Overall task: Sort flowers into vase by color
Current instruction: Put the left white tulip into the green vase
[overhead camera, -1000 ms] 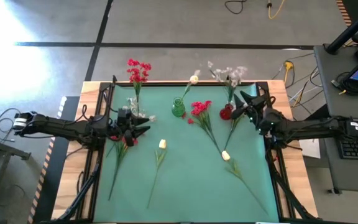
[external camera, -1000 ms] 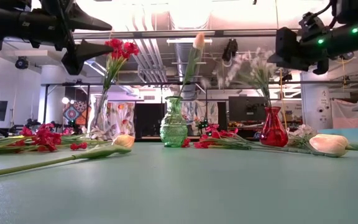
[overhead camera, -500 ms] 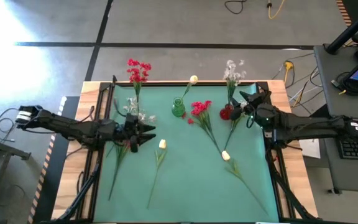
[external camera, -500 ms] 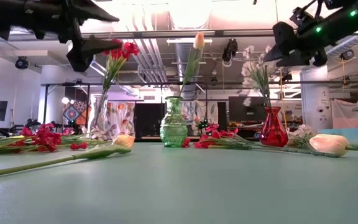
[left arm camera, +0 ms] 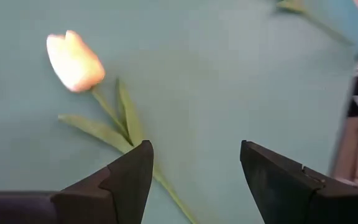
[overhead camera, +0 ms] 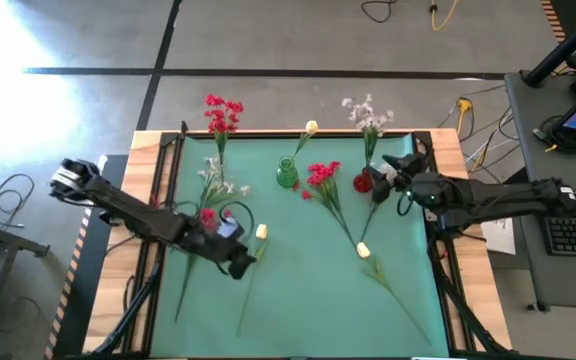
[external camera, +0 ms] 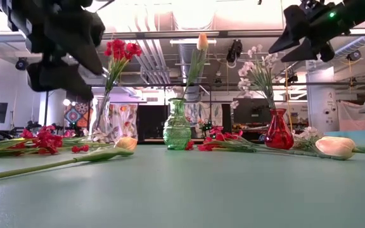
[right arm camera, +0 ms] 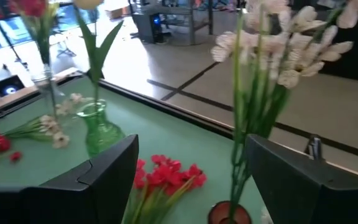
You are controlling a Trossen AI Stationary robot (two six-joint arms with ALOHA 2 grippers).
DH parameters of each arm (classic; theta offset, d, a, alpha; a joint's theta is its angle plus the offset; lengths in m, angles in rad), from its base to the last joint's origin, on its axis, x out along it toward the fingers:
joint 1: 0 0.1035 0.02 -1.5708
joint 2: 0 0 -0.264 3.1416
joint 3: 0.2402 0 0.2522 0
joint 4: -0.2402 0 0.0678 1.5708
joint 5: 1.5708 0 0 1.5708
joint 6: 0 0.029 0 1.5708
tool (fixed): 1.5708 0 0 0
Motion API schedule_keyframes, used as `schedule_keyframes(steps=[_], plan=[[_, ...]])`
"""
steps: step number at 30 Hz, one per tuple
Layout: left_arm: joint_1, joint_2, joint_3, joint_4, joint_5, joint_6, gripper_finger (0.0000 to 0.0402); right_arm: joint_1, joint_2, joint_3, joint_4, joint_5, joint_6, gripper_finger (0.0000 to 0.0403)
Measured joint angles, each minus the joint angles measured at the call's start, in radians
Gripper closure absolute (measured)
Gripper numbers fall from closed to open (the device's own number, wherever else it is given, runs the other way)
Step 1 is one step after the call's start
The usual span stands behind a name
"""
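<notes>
Three vases stand along the far side. A clear vase (overhead camera: pixel 218 180) holds a red flower (overhead camera: pixel 221 112). A green vase (overhead camera: pixel 286 175) holds a cream bud (overhead camera: pixel 311 128). A red vase (overhead camera: pixel 364 182) holds a white spray (overhead camera: pixel 366 115). Lying flat on the mat are a cream bud flower (overhead camera: pixel 261 232), a red flower (overhead camera: pixel 205 215), a red cluster (overhead camera: pixel 320 175) and a second cream bud (overhead camera: pixel 364 250). My left gripper (overhead camera: pixel 243 262) hovers open over the first bud's stem (left arm camera: pixel 114 118). My right gripper (overhead camera: pixel 388 178) is open just right of the red vase and touches nothing.
A white spray (overhead camera: pixel 213 172) lies beside the clear vase. The green mat (overhead camera: pixel 308 300) has bare room toward the near edge. A black frame (overhead camera: pixel 448 290) borders the mat on both sides. Long stems run across the mat's right half toward the near right corner.
My left gripper has moved from beside the clear vase toward the near edge and the right, coming down over the cream bud's stem. The white spray swayed and now stands upright in the red vase. My right gripper has stayed beside that vase.
</notes>
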Motion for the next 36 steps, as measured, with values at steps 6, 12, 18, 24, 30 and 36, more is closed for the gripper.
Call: schedule_keyframes(steps=[6, 12, 18, 24, 30, 36], plan=[[-0.005, 0.206, 0.132, -0.141, -0.002, -0.079, 0.0171, 0.049, 0.000, 0.007, 0.001, 0.000, 0.000, 0.0116], [-0.009, 0.387, 0.318, -0.423, -0.008, -0.097, 0.0171, 0.075, 0.000, 0.007, 0.004, 0.001, -0.001, 0.0114], [-0.021, 0.496, 0.365, -0.452, -0.043, -0.129, 0.0176, 0.097, 0.000, 0.007, 0.009, 0.000, -0.002, 0.0114], [-0.032, 0.528, 0.363, -0.438, -0.044, -0.173, 0.0196, 0.104, 0.000, 0.007, 0.009, 0.000, -0.002, 0.0113], [-0.032, 0.534, 0.362, -0.412, -0.044, -0.171, 0.0230, 0.104, 0.000, 0.007, 0.009, 0.000, -0.002, 0.0115], [-0.037, 0.534, 0.362, -0.412, -0.044, -0.160, 0.0263, 0.104, 0.000, 0.007, 0.009, 0.000, 0.004, 0.0111]])
